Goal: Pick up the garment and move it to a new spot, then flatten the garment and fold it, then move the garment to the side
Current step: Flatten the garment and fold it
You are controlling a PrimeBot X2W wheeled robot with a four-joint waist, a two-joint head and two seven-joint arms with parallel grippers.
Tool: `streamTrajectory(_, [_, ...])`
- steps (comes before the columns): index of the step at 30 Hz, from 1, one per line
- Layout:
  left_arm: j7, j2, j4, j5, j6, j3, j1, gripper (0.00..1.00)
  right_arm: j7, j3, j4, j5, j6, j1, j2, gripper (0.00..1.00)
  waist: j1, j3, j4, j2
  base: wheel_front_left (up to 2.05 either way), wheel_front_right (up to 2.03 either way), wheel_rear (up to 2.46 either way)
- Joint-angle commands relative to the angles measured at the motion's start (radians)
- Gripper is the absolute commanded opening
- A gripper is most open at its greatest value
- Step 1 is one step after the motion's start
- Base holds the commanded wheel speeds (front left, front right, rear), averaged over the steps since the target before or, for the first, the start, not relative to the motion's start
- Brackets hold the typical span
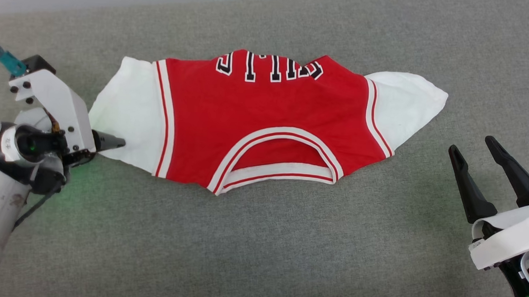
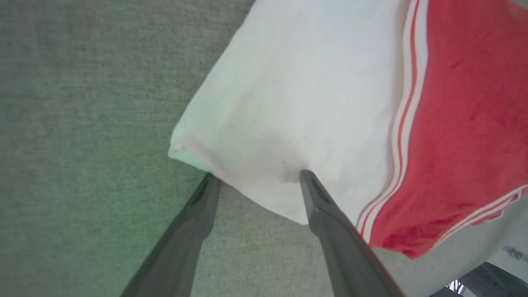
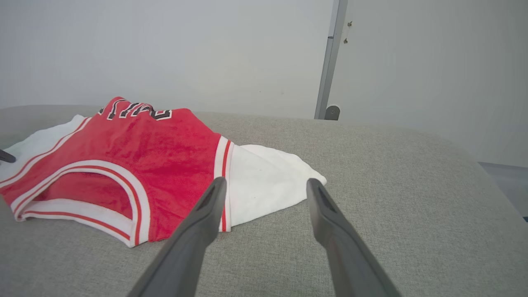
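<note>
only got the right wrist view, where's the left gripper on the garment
Observer: The left gripper is at the near corner of the white sleeve on the robot's left side of the garment.
Operator: clamped on it or not
Observer: Not clamped. Its fingers stand apart, one tip over the sleeve, the other at the sleeve's hem.
</note>
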Motion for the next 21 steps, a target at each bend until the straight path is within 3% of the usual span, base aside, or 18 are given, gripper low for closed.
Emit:
streamTrajectory(1, [0.006,-0.027,0.016,-0.008,0.008,-0.010,0.007,1.00,0.004,-0.004,-0.006,-0.004,-0.001,0.016,0.008,1.00,0.0000,0.013,-0.008,-0.0001,0.00,0.00,0.00])
streamTrajectory(8, [0.005,-0.048,0.031,-0.010,-0.001,-0.021,0.015,1.00,0.005,-0.015,-0.011,-0.008,-0.001,0.012,0.014,1.00,0.0000,0.030,-0.017,-0.0001,0.00,0.00,0.00])
streamTrajectory(9, [0.008,-0.051,0.035,-0.013,0.001,-0.021,0.016,0.73,0.005,-0.017,-0.011,-0.006,-0.001,0.012,0.013,1.00,0.0000,0.031,-0.018,-0.0001,0.00,0.00,0.00])
streamTrajectory(11, [0.012,-0.057,0.039,-0.013,0.003,-0.026,0.018,0.06,0.010,-0.017,-0.009,-0.002,-0.001,0.012,0.012,1.00,0.0000,0.034,-0.020,-0.0001,0.00,0.00,0.00])
streamTrajectory(12, [0.017,-0.060,0.040,-0.015,0.002,-0.027,0.020,0.00,0.017,-0.016,-0.008,0.004,-0.001,0.011,0.010,1.00,0.0000,0.035,-0.020,-0.0001,0.00,0.00,0.00])
streamTrajectory(16, [0.019,-0.060,0.042,-0.018,-0.001,-0.026,0.019,0.00,0.062,0.015,-0.001,0.026,-0.001,-0.015,-0.020,1.00,0.0000,0.041,-0.017,-0.0001,0.00,0.00,0.00])
streamTrajectory(21, [0.007,-0.075,0.041,-0.008,-0.008,-0.032,0.004,0.00,0.204,0.133,0.028,0.086,-0.001,-0.100,-0.103,1.00,0.0000,0.056,-0.002,-0.0001,0.00,0.00,0.00])
